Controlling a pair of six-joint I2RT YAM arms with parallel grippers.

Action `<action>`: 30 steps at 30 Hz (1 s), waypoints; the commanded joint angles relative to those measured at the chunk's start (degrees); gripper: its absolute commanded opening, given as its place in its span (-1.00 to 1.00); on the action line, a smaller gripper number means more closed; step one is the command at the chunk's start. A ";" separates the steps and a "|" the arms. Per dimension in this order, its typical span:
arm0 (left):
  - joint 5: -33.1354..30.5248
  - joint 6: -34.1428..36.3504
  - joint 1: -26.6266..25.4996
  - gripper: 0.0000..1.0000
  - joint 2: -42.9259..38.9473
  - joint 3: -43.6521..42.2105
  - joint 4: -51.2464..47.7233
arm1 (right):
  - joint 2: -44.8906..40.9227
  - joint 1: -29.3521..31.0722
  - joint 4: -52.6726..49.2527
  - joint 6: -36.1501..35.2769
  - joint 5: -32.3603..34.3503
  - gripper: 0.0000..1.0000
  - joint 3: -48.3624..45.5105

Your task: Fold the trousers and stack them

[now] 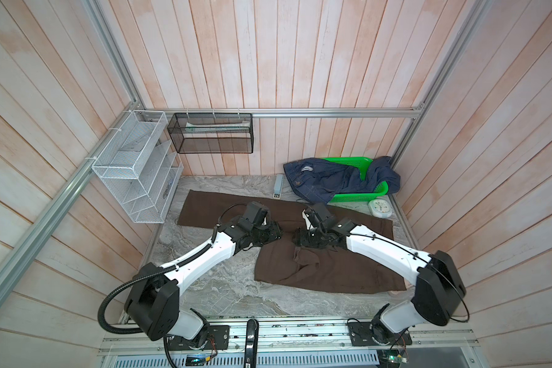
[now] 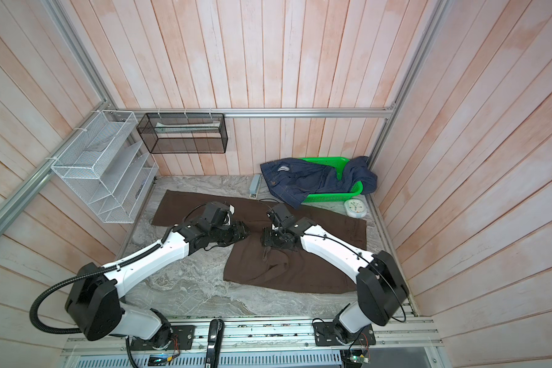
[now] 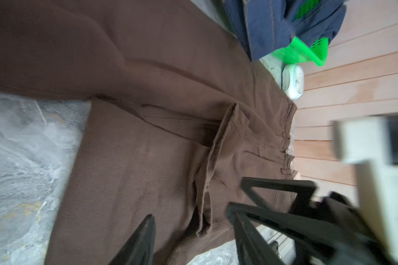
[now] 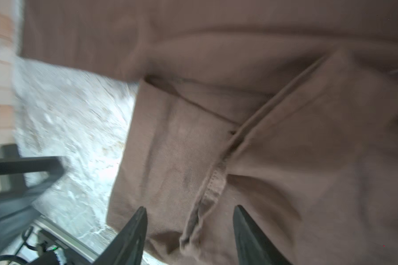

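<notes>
The dark brown trousers (image 1: 332,270) (image 2: 300,270) lie on the marble table (image 1: 220,286). One leg stretches to the far left (image 1: 204,210); the other part is doubled over at the front right, with a rumpled ridge (image 3: 207,183) (image 4: 211,190) in its middle. My left gripper (image 1: 278,234) (image 2: 247,234) (image 3: 191,213) and right gripper (image 1: 297,237) (image 2: 264,237) (image 4: 190,207) face each other tip to tip, well above the middle of the cloth. Both are open. The ridge lies under each pair of fingers, and neither pinches it.
A green basket (image 1: 376,189) with dark blue jeans (image 1: 325,181) draped over it stands at the back right. A white clock (image 1: 380,208) and a grey stapler (image 1: 278,186) lie near it. A white wire rack (image 1: 134,165) and a black mesh basket (image 1: 211,133) hang on the walls.
</notes>
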 commanded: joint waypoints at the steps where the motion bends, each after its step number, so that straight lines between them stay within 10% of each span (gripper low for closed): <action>1: 4.06 -0.28 -2.97 0.17 5.70 3.08 4.01 | -4.74 -3.55 -2.39 0.68 1.73 0.22 -4.48; 20: -1.64 8.86 -8.12 0.33 29.29 24.84 -7.68 | -16.42 -20.82 -4.62 -4.83 0.61 0.19 -12.09; 30: -4.09 9.36 -8.12 -0.62 26.15 22.66 -6.40 | -15.94 -23.05 -3.22 -5.65 -0.86 0.17 -12.95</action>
